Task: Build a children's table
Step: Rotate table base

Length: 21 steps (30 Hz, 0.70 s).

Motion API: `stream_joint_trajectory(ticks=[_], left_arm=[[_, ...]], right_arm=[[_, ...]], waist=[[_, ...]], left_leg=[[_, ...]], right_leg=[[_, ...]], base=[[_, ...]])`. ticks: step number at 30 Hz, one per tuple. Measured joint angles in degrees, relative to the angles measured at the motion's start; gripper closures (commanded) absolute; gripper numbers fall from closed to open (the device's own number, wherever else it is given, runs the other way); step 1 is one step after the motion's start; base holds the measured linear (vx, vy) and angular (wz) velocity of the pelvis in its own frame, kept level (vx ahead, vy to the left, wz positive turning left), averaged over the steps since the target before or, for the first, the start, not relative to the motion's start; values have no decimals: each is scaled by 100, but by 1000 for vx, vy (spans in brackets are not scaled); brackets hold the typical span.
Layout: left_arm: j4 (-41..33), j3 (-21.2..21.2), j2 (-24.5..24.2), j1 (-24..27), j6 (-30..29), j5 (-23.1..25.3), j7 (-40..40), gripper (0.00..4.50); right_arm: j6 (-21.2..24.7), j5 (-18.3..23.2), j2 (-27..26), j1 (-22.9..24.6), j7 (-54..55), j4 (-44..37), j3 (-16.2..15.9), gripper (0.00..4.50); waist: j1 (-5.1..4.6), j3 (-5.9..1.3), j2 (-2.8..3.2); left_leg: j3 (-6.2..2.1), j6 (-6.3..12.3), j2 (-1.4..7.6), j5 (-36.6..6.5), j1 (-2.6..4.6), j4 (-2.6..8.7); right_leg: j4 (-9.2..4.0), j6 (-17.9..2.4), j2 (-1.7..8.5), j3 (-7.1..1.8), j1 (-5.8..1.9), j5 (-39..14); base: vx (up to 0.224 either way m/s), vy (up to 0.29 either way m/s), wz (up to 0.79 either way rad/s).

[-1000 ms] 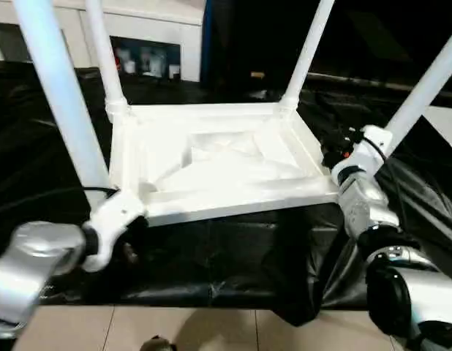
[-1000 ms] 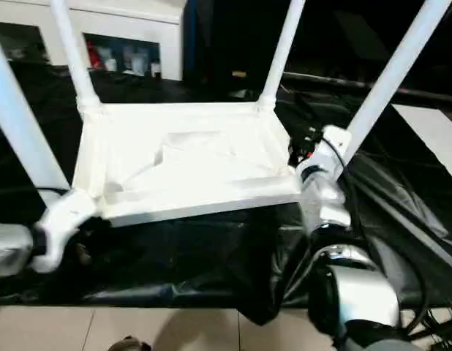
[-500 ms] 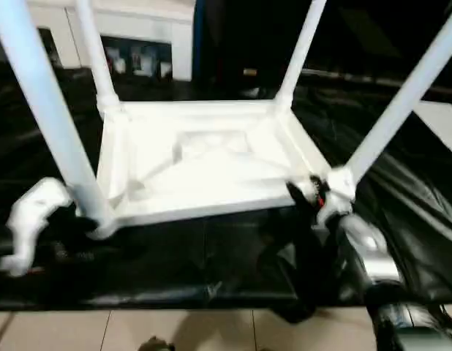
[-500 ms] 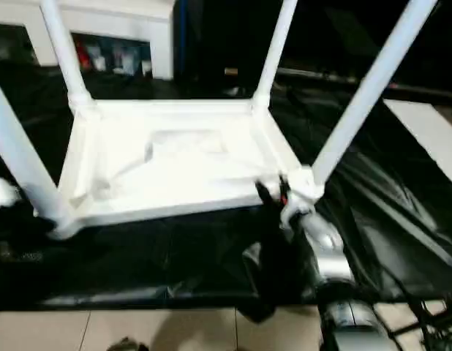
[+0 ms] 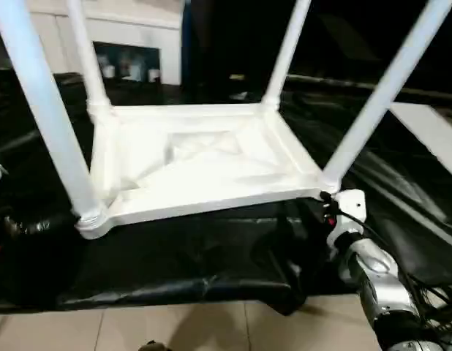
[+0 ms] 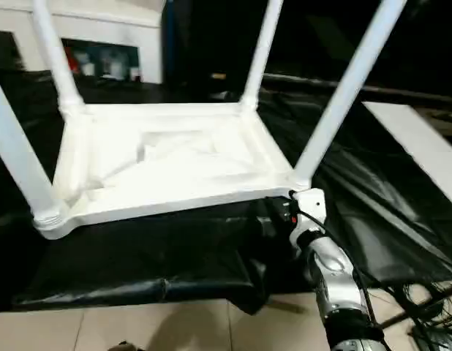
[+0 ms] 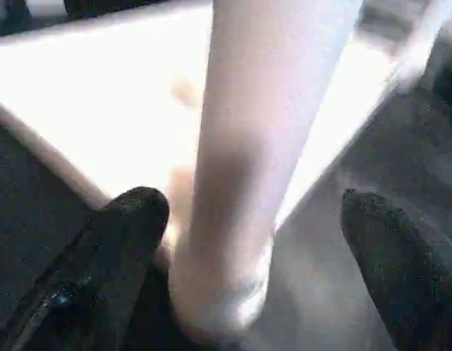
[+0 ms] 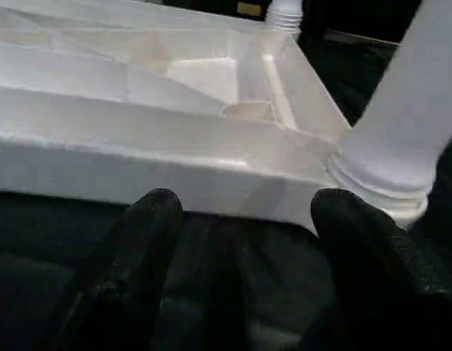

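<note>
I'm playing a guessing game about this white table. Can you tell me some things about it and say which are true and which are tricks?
1. The children's table lies upside down. True.
2. All four legs are in their corner sockets. True.
3. It sits on a red cloth. False: the black cover is under it.
4. The right gripper squeezes a leg. False: its fingers are only partly open, holding nothing.
5. The left gripper is open around a leg. True.

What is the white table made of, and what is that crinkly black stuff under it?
The table top and its legs look like moulded white plastic: smooth, slightly glossy, with ribs cast into the underside. The black sheet beneath looks like thin plastic film or tarp, since it wrinkles, folds and shines.
</note>
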State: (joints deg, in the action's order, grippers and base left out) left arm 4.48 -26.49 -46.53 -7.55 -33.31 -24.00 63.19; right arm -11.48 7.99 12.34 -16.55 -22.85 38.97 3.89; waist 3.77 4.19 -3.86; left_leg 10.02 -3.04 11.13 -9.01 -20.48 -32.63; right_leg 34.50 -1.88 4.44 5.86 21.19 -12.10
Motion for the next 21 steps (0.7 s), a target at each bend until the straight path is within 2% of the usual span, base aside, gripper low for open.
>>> stream_joint_trajectory(ticks=[1, 2, 3, 4, 5, 6, 7, 8, 9, 10, 11, 12, 13, 14, 15, 16, 17, 18, 19, 20, 21], left_arm=[[98, 9, 169, -148, 97, -66, -52, 12], [180, 22, 387, -316, 237, -124, -134, 12], [263, 35, 566, -403, 380, -133, -209, 12], [348, 78, 705, -389, 488, -125, -278, 12], [467, 169, 800, -364, 598, -90, -371, 12], [539, 234, 906, -424, 722, -58, -450, 12], [576, 296, 1015, -497, 806, -37, -521, 12], [603, 341, 1135, -544, 874, -25, -606, 12], [615, 369, 1163, -583, 896, -11, -649, 12], [641, 398, 1187, -623, 916, 2, -667, 12], [650, 427, 1292, -683, 922, 13, -728, 12], [654, 477, 1392, -749, 924, 17, -773, 12], [677, 590, 1471, -897, 924, 19, -790, 12], [651, 760, 1635, -1083, 959, -8, -775, 12], [656, 803, 1719, -1095, 1003, -26, -776, 12], [707, 849, 1773, -1043, 1014, -28, -777, 12], [850, 942, 1799, -1097, 1057, -2, -776, 12], [998, 1013, 1826, -1249, 1119, 18, -776, 12], [1114, 1054, 1847, -1361, 1172, 30, -778, 12], [1215, 1085, 1857, -1423, 1197, 48, -771, 12], [1328, 1115, 1863, -1489, 1208, 72, -771, 12]], right_arm=[[3, -33, -10, 1, 0, 22, -9, 133], [3, -76, -19, 0, 7, 64, -15, 133], [11, -101, -13, -26, 16, 100, -31, 133], [23, -125, -34, -93, 21, 171, -64, 133], [31, -148, -78, -140, 19, 184, -124, 133], [31, -153, -89, -155, 19, 182, -139, 133], [50, -161, -118, -158, 19, 188, -155, 133], [83, -166, -167, -161, 18, 190, -190, 133], [87, -169, -200, -176, 14, 190, -216, 133], [88, -174, -211, -204, 14, 192, -218, 133], [91, -188, -209, -289, 13, 253, -215, 133], [100, -205, -217, -377, 3, 331, -215, 133], [98, -209, -216, -410, -4, 387, -205, 133], [112, -210, -227, -492, -2, 536, -196, 133], [128, -222, -261, -665, -9, 629, -230, 133], [132, -234, -333, -763, -10, 648, -264, 133], [126, -274, -373, -838, -7, 670, -320, 133], [91, -289, -371, -847, 15, 682, -311, 133], [88, -305, -345, -899, 14, 719, -312, 133], [100, -337, -338, -969, 8, 763, -328, 133], [107, -357, -355, -1041, 7, 807, -354, 133]], waist=[[33, -2, -32], [137, -12, -130], [192, -16, -207], [258, 12, -166], [352, 25, -92], [362, 16, -22], [359, 34, 11], [324, 59, 58], [287, 58, 55], [268, 58, 53], [261, 67, 66], [277, 76, 80], [400, 75, 62], [597, 18, -125], [634, 20, -200], [722, 14, -114], [797, -33, 0], [799, -36, 6], [749, -40, -5], [715, -38, -2], [664, -34, 6]], left_leg=[[93, 0, 4, 0, 21, 23], [236, -1, -3, 0, 67, 23], [273, -44, -17, -89, 92, -83], [219, -106, -4, -305, 26, -242], [-1, -65, -35, -384, 25, -408], [-111, -89, -36, -341, 76, -379], [-147, -112, -2, -284, 72, -356], [-166, -119, 38, -282, 69, -313], [-166, -119, 54, -282, 59, -286], [-155, -119, 64, -282, 56, -276], [-115, -119, 69, -282, 46, -260], [-69, -119, 79, -282, 41, -242], [73, -119, 95, -282, 24, -229], [352, -124, 99, -283, 57, -224], [407, -150, 80, -341, 30, -327], [257, -114, 64, -450, 52, -443], [-58, -143, 6, -441, 111, -435], [-94, -277, 10, -292, 148, -346], [-34, -275, 40, -246, 144, -269], [2, -278, 78, -243, 142, -247], [-2, -278, 77, -244, 128, -228]], right_leg=[[202, -81, 3, -46, 35, -187], [409, -23, 32, -191, 99, -405], [429, 71, 34, -250, 182, -394], [432, 88, 84, -201, 193, -384], [421, 88, 84, -127, 160, -383], [400, 87, 82, -4, 119, -382], [343, 83, 55, 61, 89, -375], [224, 62, -2, 80, 55, -368], [146, -8, -24, 95, 7, -327], [109, -55, -26, 109, -9, -300], [125, -59, -13, 114, -24, -301], [210, -77, 0, 115, -26, -320], [515, -175, 19, 87, -15, -454], [829, -145, 49, -203, -15, -749], [869, 116, 67, -312, 43, -682], [866, 125, 74, -307, 87, -677], [833, 124, 26, -271, 71, -647], [754, 111, -3, -266, 81, -550], [648, 76, -72, -312, 112, -381], [586, 30, -123, -360, 98, -310], [543, 28, -125, -355, 65, -273]], base=[[-98, -33, 10], [24, -86, 11], [24, -86, 11], [17, -52, -8], [2, 11, -25], [2, 11, -25], [0, 0, 0], [0, 0, 0], [0, 0, 0], [0, 0, 0], [-104, 25, 0], [-104, 25, 0], [-94, -7, 14], [60, -111, 18], [60, -111, 18], [83, -104, -5], [0, 0, 0], [0, 0, 0], [-13, -58, 32], [-45, -26, 21], [-45, -26, 21]])
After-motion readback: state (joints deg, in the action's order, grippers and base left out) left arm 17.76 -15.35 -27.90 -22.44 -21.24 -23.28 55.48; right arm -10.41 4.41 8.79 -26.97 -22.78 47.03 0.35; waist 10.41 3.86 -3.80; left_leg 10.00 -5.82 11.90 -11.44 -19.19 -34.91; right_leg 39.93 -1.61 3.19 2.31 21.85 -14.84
